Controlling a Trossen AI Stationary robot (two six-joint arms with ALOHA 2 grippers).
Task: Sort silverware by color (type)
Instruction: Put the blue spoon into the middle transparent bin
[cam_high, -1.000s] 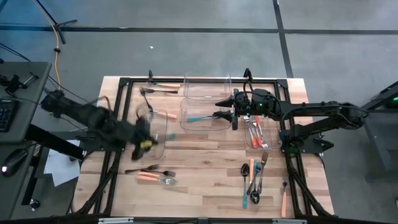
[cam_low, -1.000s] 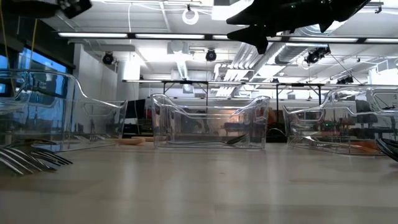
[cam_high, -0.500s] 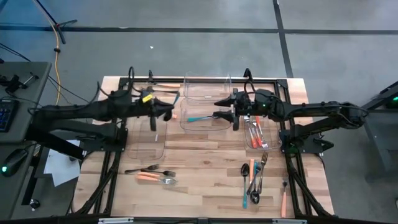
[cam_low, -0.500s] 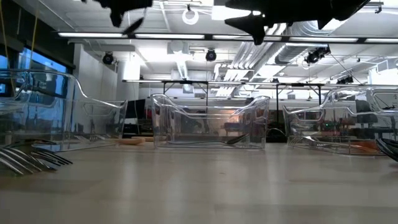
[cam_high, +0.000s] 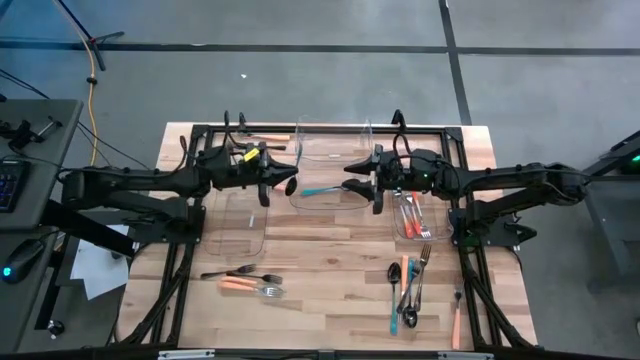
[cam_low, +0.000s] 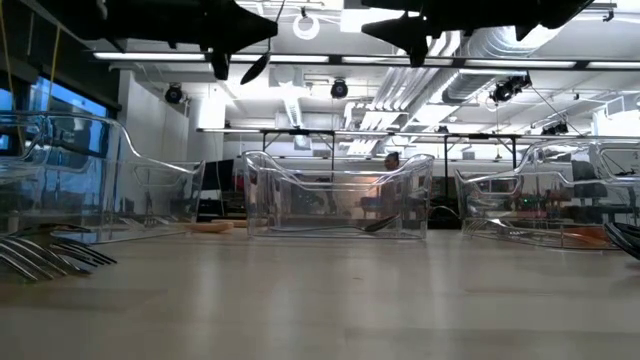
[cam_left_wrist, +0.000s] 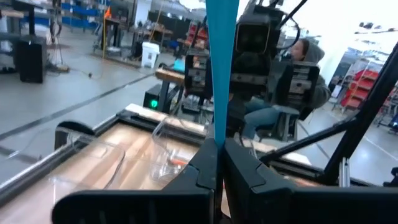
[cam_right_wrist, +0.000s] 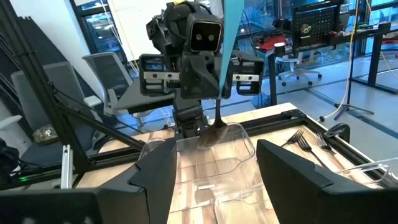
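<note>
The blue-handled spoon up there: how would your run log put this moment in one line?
left gripper: shut on teal spoon, above middle bin | right gripper: open, opposite, waiting

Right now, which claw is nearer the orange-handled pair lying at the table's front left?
Left. The left claw hangs over the middle bin's left edge, holding a teal-handled spoon, up and right of the orange-handled pair. The right claw hovers farther right, over the same bin.

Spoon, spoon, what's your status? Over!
Left gripper: jaws shut on teal spoon, above the bins. Right gripper: jaws open, facing it. Nothing between them.
</note>
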